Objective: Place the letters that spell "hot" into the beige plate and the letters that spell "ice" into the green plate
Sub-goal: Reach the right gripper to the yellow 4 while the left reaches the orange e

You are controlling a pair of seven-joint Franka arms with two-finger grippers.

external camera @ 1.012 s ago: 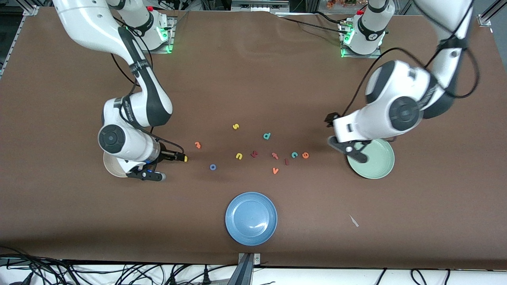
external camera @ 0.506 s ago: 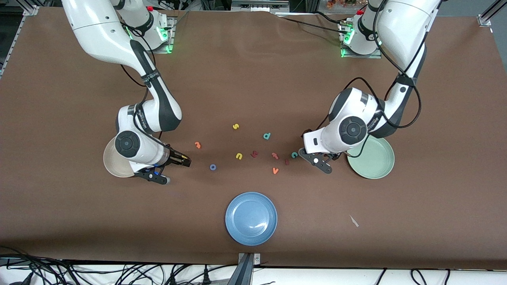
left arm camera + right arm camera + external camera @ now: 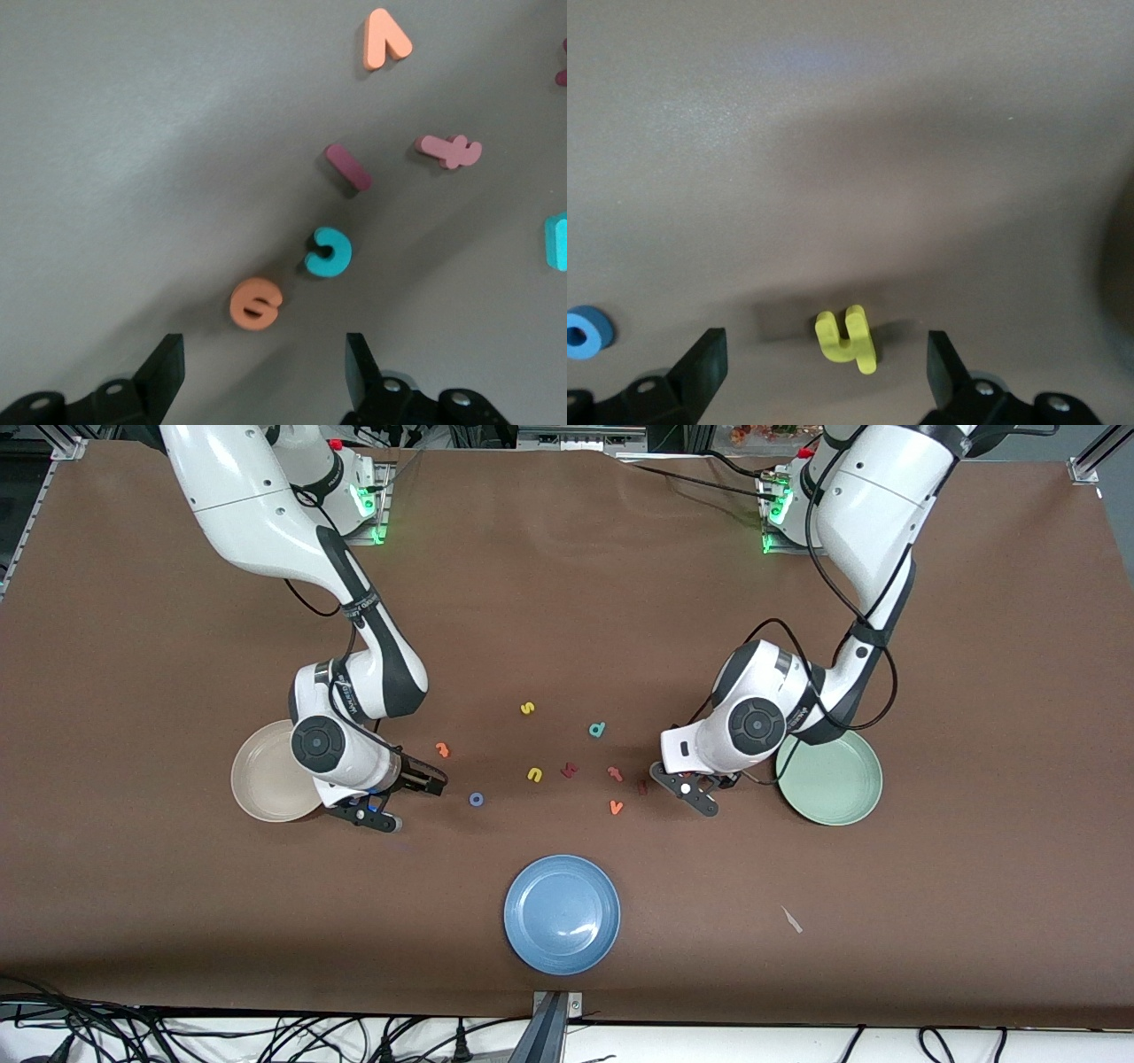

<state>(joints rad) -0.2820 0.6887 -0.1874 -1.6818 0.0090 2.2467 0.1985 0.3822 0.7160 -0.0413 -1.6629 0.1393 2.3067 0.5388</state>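
Low over the table, my left gripper (image 3: 684, 790) (image 3: 263, 370) is open, with the orange "e" (image 3: 255, 303) just ahead of its fingertips and the teal "c" (image 3: 329, 251) beside that. The dark red "i" (image 3: 641, 786) (image 3: 347, 167) lies close by. My right gripper (image 3: 412, 804) (image 3: 824, 370) is open, and the yellow "h" (image 3: 847, 338) lies flat between its fingers, untouched. The blue "o" (image 3: 476, 799) (image 3: 585, 332) and the orange "t" (image 3: 442, 750) lie near it. The beige plate (image 3: 257, 779) is beside the right gripper. The green plate (image 3: 837, 784) is beside the left arm.
A blue plate (image 3: 562, 914) sits near the table's front edge. Other loose letters lie mid-table: a yellow "n" (image 3: 534, 775), a yellow "s" (image 3: 527, 708), a teal "d" (image 3: 597, 730), a reddish "t" (image 3: 613, 772), an orange "v" (image 3: 616, 807) and a dark red letter (image 3: 569, 770).
The left gripper came off the green plate's rim to the "c" and "e", its jaws narrowing slightly. The right gripper came down beside the beige plate, over the "h".
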